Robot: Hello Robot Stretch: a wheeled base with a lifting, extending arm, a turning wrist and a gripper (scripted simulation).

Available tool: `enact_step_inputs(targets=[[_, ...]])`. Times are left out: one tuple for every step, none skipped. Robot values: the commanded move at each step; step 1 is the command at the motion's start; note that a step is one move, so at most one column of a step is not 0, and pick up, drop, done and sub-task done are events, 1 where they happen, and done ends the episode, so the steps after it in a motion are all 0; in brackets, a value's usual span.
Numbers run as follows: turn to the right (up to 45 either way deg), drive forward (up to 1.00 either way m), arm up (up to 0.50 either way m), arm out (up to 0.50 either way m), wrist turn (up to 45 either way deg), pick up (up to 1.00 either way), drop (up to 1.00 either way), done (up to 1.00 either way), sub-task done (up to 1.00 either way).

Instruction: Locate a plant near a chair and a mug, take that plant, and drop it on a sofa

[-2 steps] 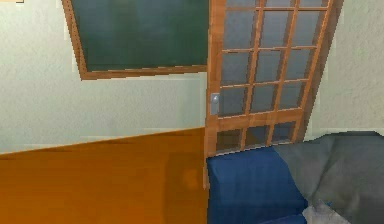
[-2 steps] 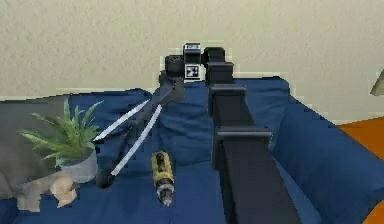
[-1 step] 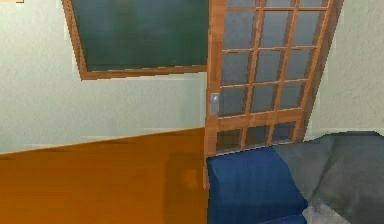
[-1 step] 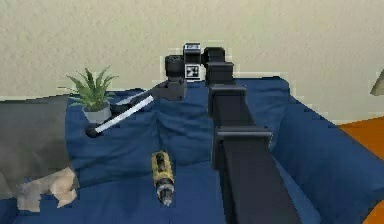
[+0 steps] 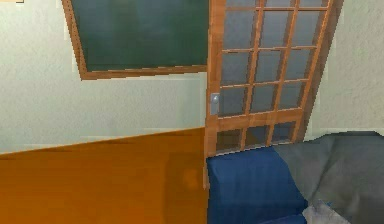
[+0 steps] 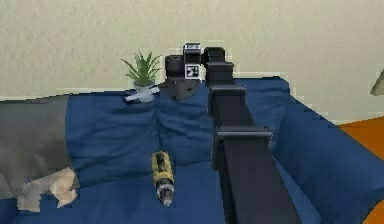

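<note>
A small green plant [image 6: 143, 68] with spiky leaves hangs at the far end of my gripper [image 6: 146, 94], its leaves standing against the pale wall above the sofa's back. The gripper holds the plant. The dark arm bar [image 6: 240, 140] reaches out over the blue sofa [image 6: 110, 135], with the two white marker squares [image 6: 203, 58] at its end. The same blue sofa [image 5: 255, 185] shows at the forward view's bottom right.
A dark and yellow bottle-like thing [image 6: 162, 176] lies on the sofa seat. A grey blanket [image 6: 30, 125] and a white crumpled cloth [image 6: 50, 188] lie at the sofa's left end. Ahead are orange floor [image 5: 100, 185], a glass-paned wooden door [image 5: 265, 70] and a framed dark board [image 5: 140, 35].
</note>
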Motion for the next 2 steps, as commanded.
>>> enact_step_inputs(targets=[[0.0,0.00,0.00,0.00,30.0,0.00,0.00,0.00,0.00],[0.0,0.00,-0.34,0.00,0.0,0.00,0.00,0.00,0.00]])
